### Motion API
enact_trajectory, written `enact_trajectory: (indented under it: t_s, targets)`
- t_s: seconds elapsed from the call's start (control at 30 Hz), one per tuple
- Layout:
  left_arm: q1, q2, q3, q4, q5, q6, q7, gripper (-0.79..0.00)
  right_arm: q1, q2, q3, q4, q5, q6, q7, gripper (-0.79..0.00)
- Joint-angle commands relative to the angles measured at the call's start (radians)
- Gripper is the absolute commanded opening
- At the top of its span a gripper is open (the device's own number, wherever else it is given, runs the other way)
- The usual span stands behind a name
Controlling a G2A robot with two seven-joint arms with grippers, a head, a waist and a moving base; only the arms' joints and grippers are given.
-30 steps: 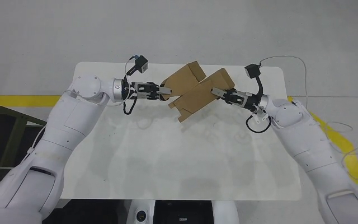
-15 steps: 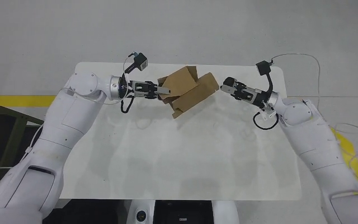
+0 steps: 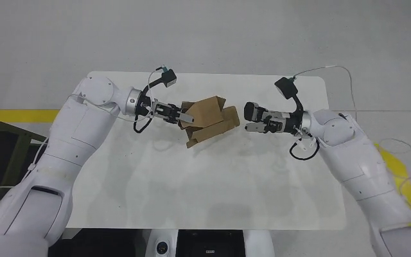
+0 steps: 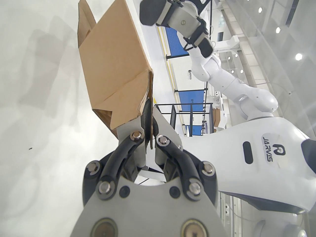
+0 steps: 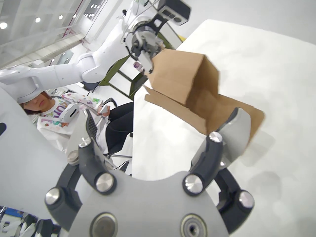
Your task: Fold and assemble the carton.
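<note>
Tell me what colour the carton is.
The carton is plain brown cardboard with no visible pattern; the left wrist view shows it best.

My top camera looks straight down from above my arms onto the whole tabletop (image 3: pixel 192 193). My wrist cameras sit close behind my left claw (image 4: pixel 148 114) and right claw (image 5: pixel 160 124). They face each other across the carton (image 3: pixel 209 119), which all three views share.
</note>
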Motion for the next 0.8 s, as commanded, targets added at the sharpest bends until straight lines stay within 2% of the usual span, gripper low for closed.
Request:
enact_trajectory:
  t_s: [0.0,0.23,0.5,0.77]
  targets:
    - [-0.004,-0.001,0.005,-0.014,0.018,-0.013,0.014,-0.785,0.010,-0.001,-0.035,-0.015,0.014,0.002,0.001,-0.400]
    - [0.002,0.002,0.020,-0.072,0.038,-0.025,0.027,-0.785,0.067,-0.007,-0.129,0.017,0.045,-0.009,-0.010,-0.403]
    - [0.010,0.014,0.023,-0.091,0.044,-0.036,0.038,-0.785,0.125,-0.010,-0.179,0.106,0.054,-0.026,-0.027,-0.428]
    - [0.013,0.018,0.036,-0.123,0.011,-0.032,0.034,-0.785,0.164,-0.022,-0.223,0.173,0.066,-0.040,-0.041,-0.413]
